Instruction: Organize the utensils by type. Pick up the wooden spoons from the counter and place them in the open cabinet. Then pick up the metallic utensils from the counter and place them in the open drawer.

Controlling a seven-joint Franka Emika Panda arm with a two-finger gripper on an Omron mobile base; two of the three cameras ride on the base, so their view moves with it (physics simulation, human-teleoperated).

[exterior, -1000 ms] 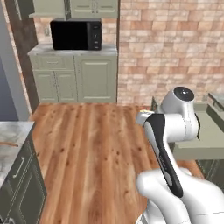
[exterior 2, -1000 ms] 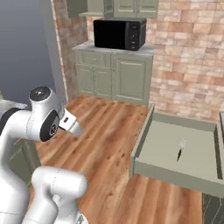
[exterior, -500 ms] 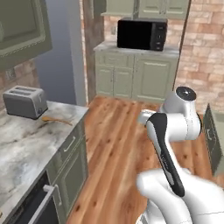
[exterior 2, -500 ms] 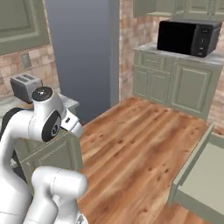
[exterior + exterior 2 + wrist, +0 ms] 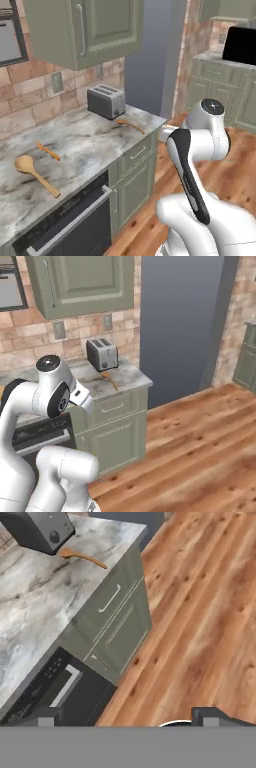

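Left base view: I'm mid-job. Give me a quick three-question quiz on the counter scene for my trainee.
1. True or false: the grey two-slot toaster stands on the grey-white marbled stone counter.
2. Fill in: the claw is ___ (open or shut).
3. Which thing lies closest to the toaster? A. a curved orange-tan wooden spoon; B. a silvery fork; C. a black knife.

Key: 1 true; 2 open, holding nothing; 3 A.
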